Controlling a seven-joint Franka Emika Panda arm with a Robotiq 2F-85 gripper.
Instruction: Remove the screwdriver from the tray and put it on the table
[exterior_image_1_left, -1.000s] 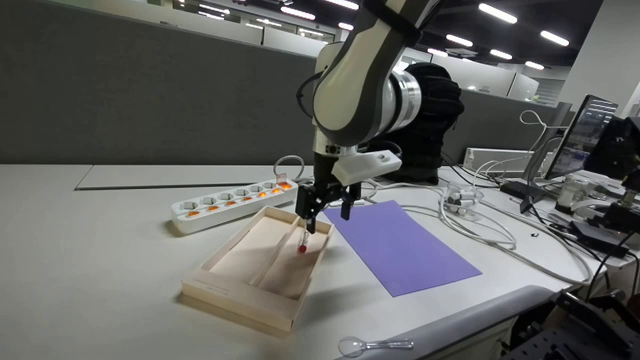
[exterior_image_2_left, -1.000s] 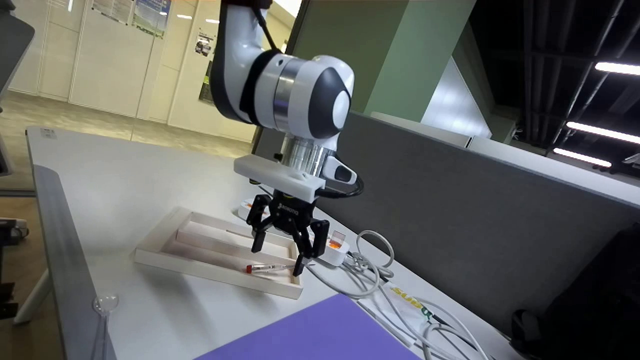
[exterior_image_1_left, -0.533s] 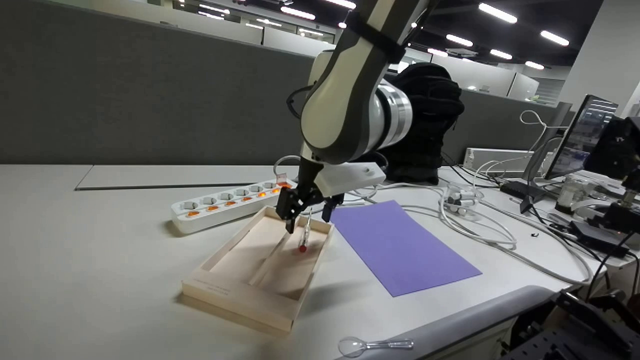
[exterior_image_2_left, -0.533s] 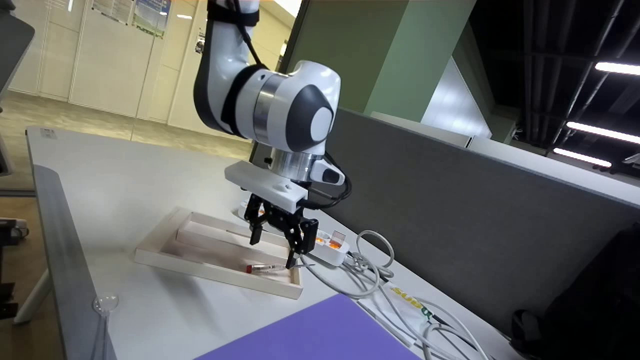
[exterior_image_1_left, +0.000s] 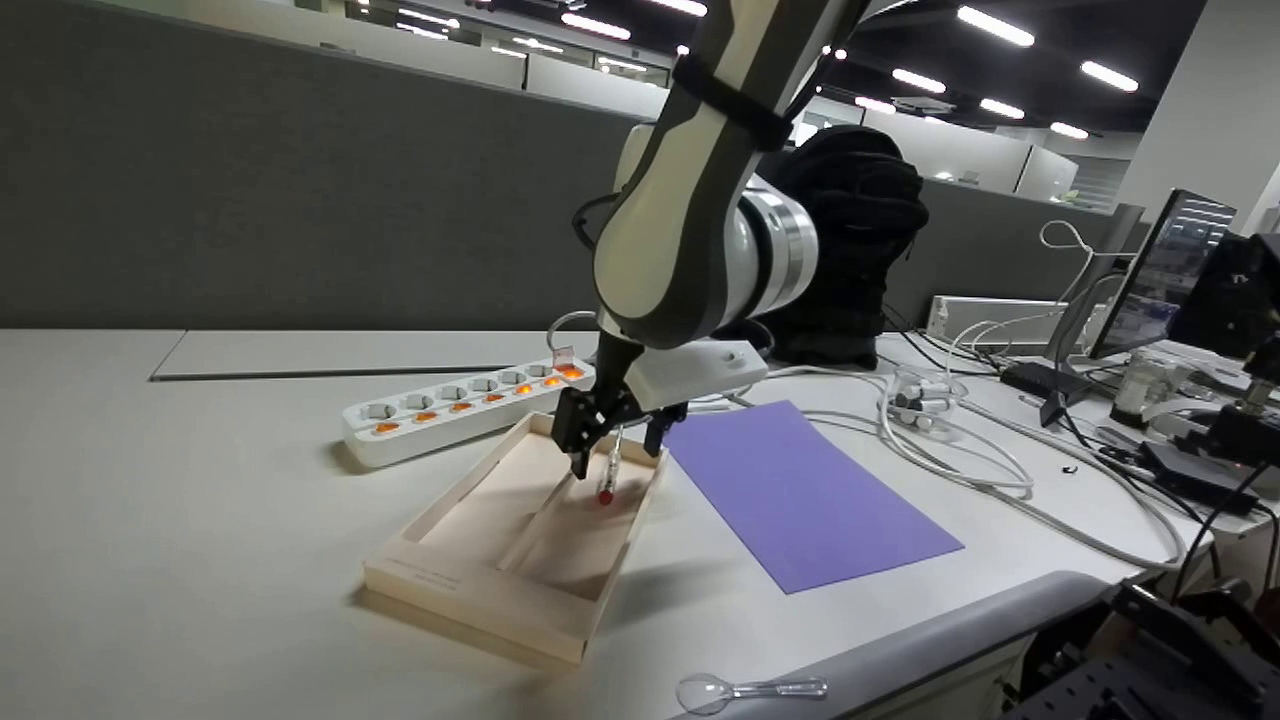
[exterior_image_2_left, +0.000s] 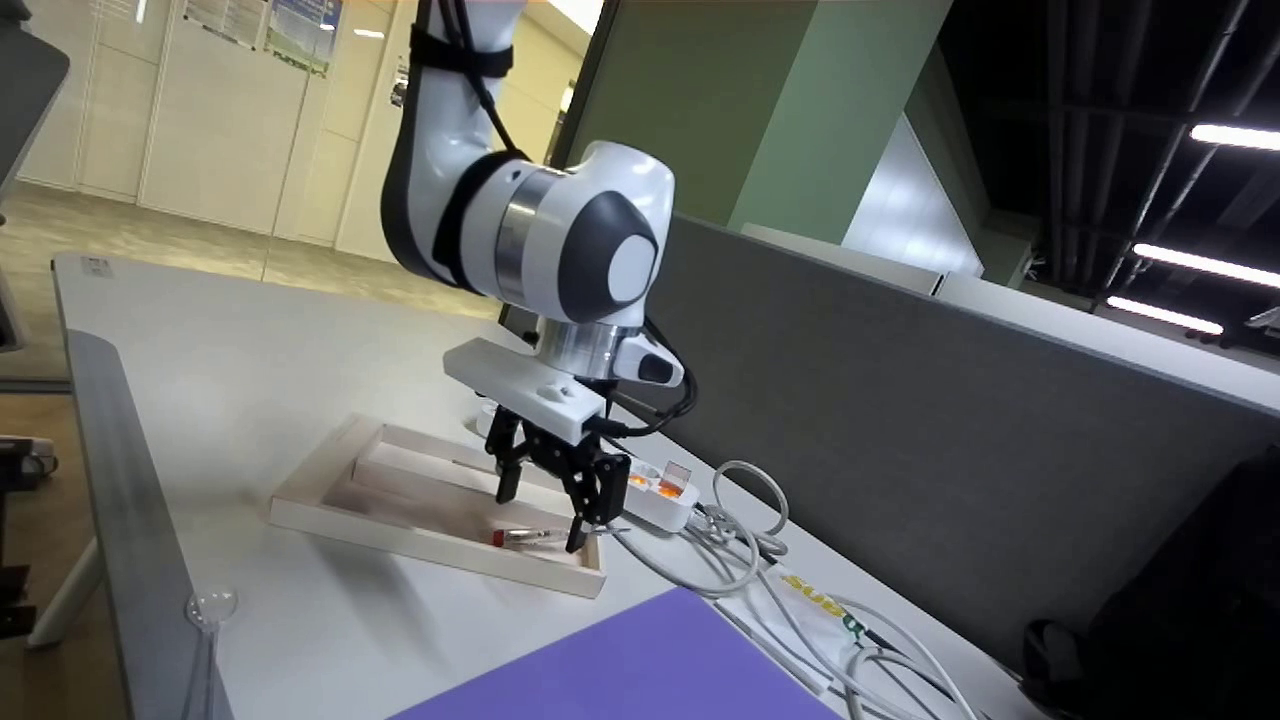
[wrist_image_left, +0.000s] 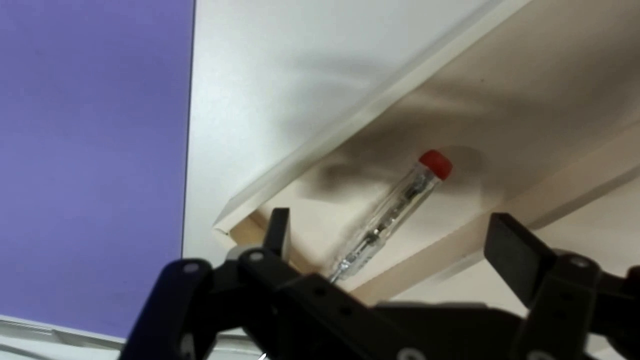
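The screwdriver (exterior_image_1_left: 606, 490) has a clear handle with a red end cap and a thin metal shaft. It lies in one lengthwise compartment of the beige tray (exterior_image_1_left: 480, 598), its shaft reaching over the tray's end rim, as an exterior view shows (exterior_image_2_left: 522, 537). In the wrist view the screwdriver (wrist_image_left: 400, 204) slants between the open fingers, touching neither; its shaft tip is hidden behind the gripper. My gripper (exterior_image_1_left: 615, 462) is open and empty, low above that end of the tray; it also shows in an exterior view (exterior_image_2_left: 540, 523). The tray stands on the pale table (exterior_image_1_left: 200, 560).
A white power strip (exterior_image_1_left: 470, 415) stands close behind the tray. A purple sheet (exterior_image_1_left: 800, 490) lies beside the tray, with white cables (exterior_image_1_left: 950, 465) beyond. A clear plastic spoon (exterior_image_1_left: 750, 690) lies near the table edge. A grey partition (exterior_image_1_left: 300, 180) and a black backpack (exterior_image_1_left: 850, 240) stand behind.
My gripper has moved sideways along the tray's end and lower, so that the screwdriver now lies between its open fingers. The screwdriver and the tray have not moved.
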